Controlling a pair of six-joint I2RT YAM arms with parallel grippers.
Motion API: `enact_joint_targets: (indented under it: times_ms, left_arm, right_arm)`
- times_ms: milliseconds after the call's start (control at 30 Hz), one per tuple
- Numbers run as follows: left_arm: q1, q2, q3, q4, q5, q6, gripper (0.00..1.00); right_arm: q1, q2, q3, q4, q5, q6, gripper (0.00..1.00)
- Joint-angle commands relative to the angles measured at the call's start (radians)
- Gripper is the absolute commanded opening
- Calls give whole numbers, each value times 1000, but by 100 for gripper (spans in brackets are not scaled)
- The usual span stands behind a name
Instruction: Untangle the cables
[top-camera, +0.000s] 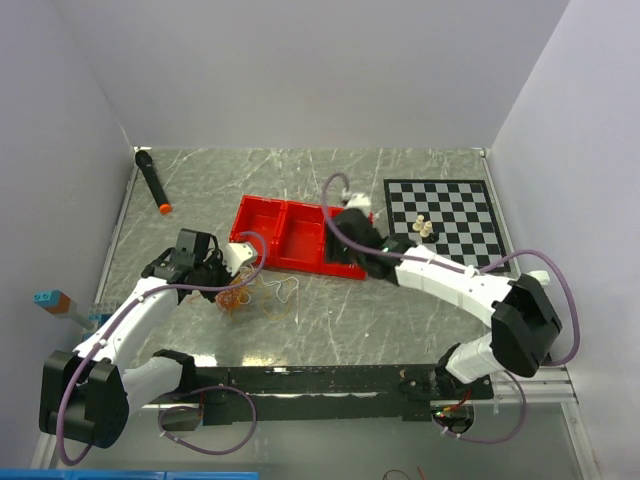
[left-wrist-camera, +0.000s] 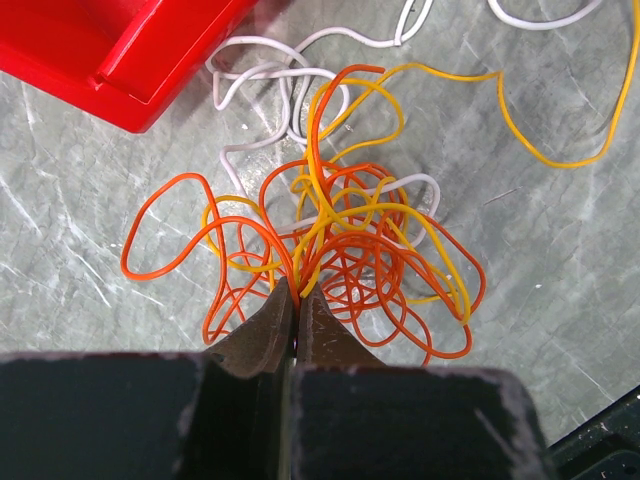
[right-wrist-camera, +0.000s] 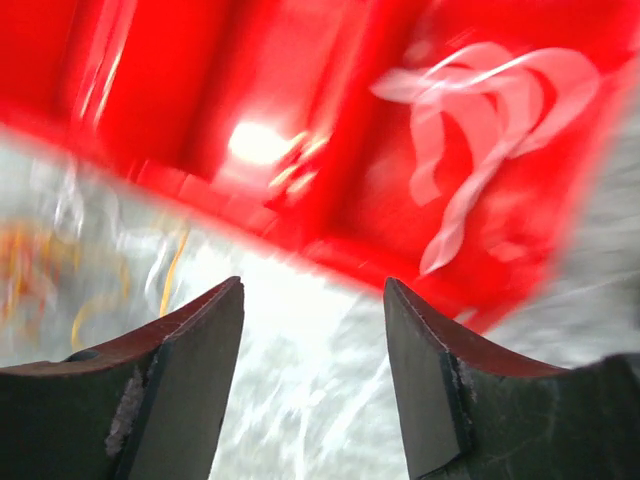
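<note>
The cables (left-wrist-camera: 340, 240) are a tangle of thin orange, yellow and white strands on the grey marbled table, in front of the red tray (top-camera: 285, 235). From above the bundle (top-camera: 250, 295) lies at the left arm's tip. My left gripper (left-wrist-camera: 296, 288) is shut on orange and yellow strands at the near edge of the tangle. My right gripper (right-wrist-camera: 312, 290) is open and empty, just in front of the tray's near wall (right-wrist-camera: 300, 130); that view is blurred. A white strand (right-wrist-camera: 480, 130) lies inside the tray.
A black microphone with an orange tip (top-camera: 153, 182) lies at the back left. A checkered board (top-camera: 445, 215) with small pale pieces (top-camera: 423, 226) sits at the back right. The red tray's corner (left-wrist-camera: 130, 60) is close to the tangle.
</note>
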Motion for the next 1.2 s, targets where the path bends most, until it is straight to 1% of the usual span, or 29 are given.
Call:
enact_joint_targets:
  times_ms: [0, 133, 400, 500, 733, 1067, 1167]
  left_arm:
    - [-4, -10, 4, 21, 2, 1, 1]
    - [-4, -7, -2, 21, -7, 3, 1]
    - [-4, -1, -5, 26, -18, 4, 1]
    - [-4, -1, -6, 27, -21, 7, 1]
    - [-4, 0, -6, 24, -28, 13, 1]
    - [-6, 8, -16, 32, -24, 16, 1]
    - [-6, 8, -16, 35, -27, 16, 1]
  right_arm:
    - [95, 42, -41, 72, -80, -18, 64]
    - [109, 59, -117, 188, -207, 23, 65]
    - [112, 171, -120, 319, -371, 109, 65]
    - [109, 217, -112, 363, -391, 149, 65]
    - [98, 321, -66, 377, -391, 186, 59]
    - [89, 339, -40, 385, -393, 191, 54]
    - [89, 324, -41, 385, -400, 183, 50]
